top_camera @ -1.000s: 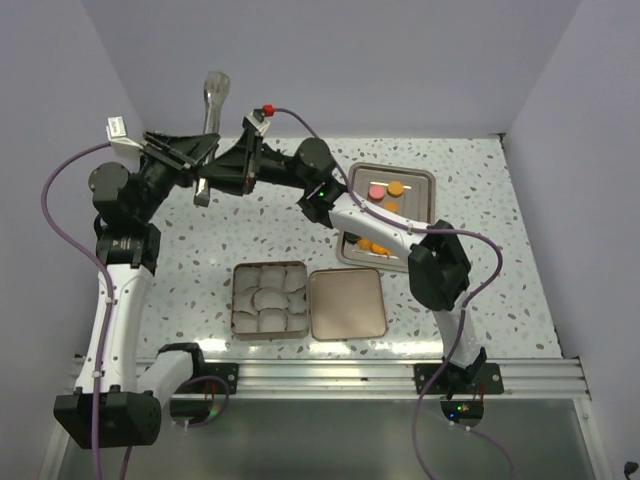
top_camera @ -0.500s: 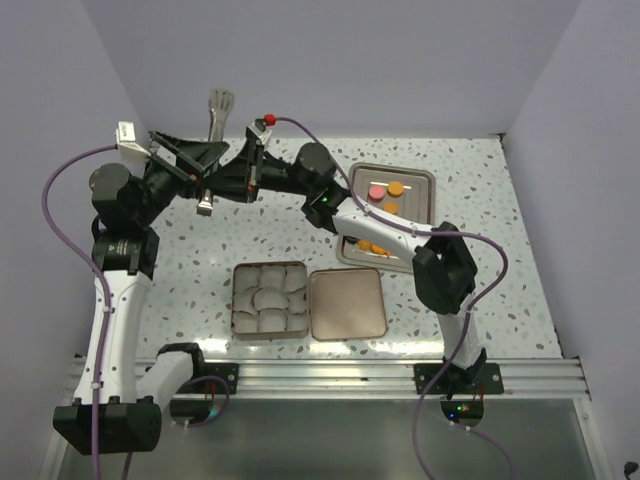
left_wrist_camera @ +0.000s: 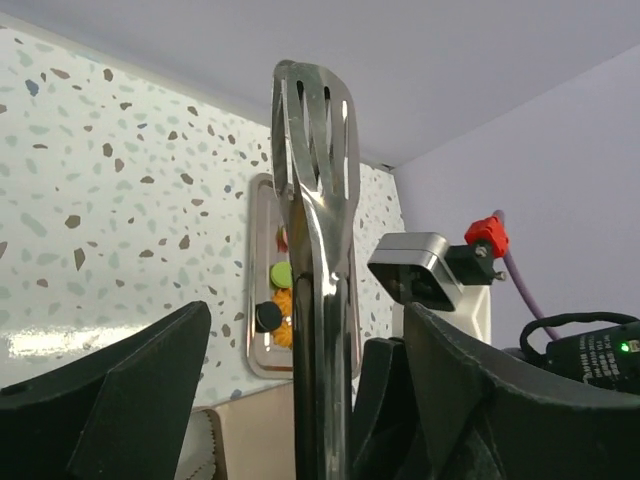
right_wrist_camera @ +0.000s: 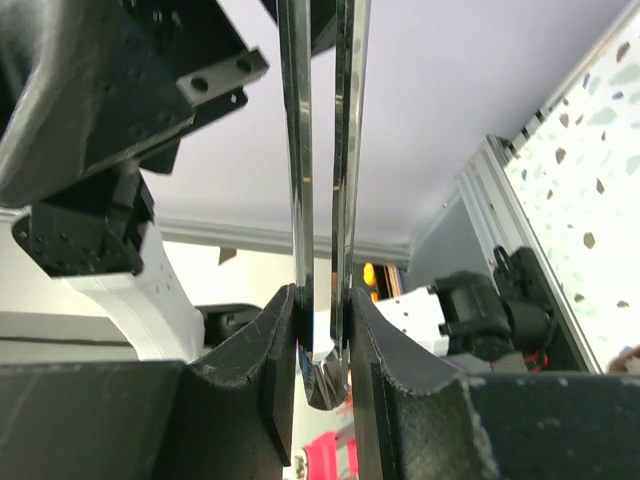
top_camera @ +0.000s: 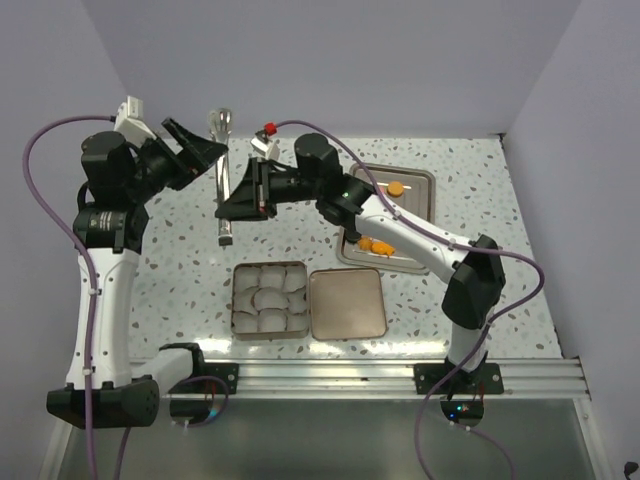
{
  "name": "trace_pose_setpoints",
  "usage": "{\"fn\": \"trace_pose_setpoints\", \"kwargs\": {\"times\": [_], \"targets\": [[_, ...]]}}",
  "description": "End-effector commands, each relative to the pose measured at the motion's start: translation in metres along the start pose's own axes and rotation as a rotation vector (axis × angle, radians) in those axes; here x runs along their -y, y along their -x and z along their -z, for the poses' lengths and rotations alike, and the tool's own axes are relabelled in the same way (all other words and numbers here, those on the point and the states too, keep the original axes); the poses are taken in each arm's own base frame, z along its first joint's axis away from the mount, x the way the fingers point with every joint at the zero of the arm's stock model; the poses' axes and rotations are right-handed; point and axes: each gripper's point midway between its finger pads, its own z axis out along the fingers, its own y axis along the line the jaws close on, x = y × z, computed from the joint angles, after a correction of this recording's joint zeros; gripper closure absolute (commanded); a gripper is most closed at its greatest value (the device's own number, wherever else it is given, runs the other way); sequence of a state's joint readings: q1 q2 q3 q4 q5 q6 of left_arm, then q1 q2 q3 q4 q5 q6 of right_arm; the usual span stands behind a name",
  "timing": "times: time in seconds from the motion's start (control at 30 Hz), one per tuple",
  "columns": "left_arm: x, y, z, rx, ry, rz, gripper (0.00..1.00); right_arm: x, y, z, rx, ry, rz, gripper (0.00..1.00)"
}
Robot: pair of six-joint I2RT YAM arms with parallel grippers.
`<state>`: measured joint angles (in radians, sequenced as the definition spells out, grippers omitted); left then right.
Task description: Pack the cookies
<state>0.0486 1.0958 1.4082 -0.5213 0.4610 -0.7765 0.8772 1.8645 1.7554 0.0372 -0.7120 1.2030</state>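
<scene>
Pinching the tongs (top_camera: 221, 160) with my right gripper (right_wrist_camera: 322, 320), left gripper (top_camera: 200, 148) spread wide, I saw the cookies (top_camera: 397, 187) all on the tray (top_camera: 432, 200), unpacked.

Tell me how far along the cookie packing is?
Barely begun. Done: the tin sits open, paper cups inside, its lid beside it. In hand: the right gripper is shut on the tongs, held up in the air; the left gripper is open beside them. Left: the cookies lie on the tray; none shows in the cups.
</scene>
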Motion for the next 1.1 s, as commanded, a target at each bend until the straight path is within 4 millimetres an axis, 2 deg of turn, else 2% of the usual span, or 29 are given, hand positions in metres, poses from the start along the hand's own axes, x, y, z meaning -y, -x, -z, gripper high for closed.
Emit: {"fn": "trace_pose_setpoints", "kwargs": {"times": [0.0, 0.13, 0.27, 0.3, 0.47, 0.63, 0.73, 0.77, 0.87, 0.97, 1.07], "targets": [[-0.010, -0.004, -0.002, -0.024, 0.032, -0.063, 0.19, -0.025, -0.014, 0.016, -0.046, 0.013, 0.078, 1.00], [-0.007, -0.012, -0.008, -0.035, -0.035, -0.051, 0.23, -0.030, -0.016, 0.017, -0.063, 0.029, 0.084, 1.00], [0.012, -0.019, -0.007, -0.054, -0.171, -0.031, 0.39, -0.033, -0.018, 0.015, -0.092, 0.055, 0.080, 1.00], [0.016, -0.020, -0.006, -0.053, -0.192, -0.015, 0.47, -0.032, -0.019, 0.013, -0.098, 0.060, 0.077, 1.00], [0.022, -0.024, -0.005, -0.050, -0.252, 0.001, 0.73, -0.039, -0.018, 0.012, -0.110, 0.100, 0.083, 1.00], [0.026, -0.023, -0.001, -0.042, -0.259, 0.030, 0.83, -0.037, -0.020, 0.012, -0.115, 0.101, 0.072, 1.00], [0.030, -0.020, 0.002, -0.021, -0.264, 0.063, 0.85, -0.035, -0.016, 0.011, -0.100, 0.103, 0.067, 0.84], [0.032, -0.018, 0.005, -0.010, -0.269, 0.070, 0.86, -0.035, -0.016, 0.008, -0.099, 0.110, 0.069, 0.73], [0.036, -0.015, 0.008, 0.011, -0.279, 0.112, 0.88, -0.037, -0.011, 0.006, -0.085, 0.127, 0.065, 0.60], [0.036, -0.011, 0.012, 0.045, -0.265, 0.157, 0.89, -0.042, -0.006, 0.002, -0.069, 0.149, 0.063, 0.52], [0.036, -0.010, 0.016, 0.073, -0.268, 0.195, 0.90, -0.047, 0.003, -0.001, -0.040, 0.170, 0.064, 0.50]]}}
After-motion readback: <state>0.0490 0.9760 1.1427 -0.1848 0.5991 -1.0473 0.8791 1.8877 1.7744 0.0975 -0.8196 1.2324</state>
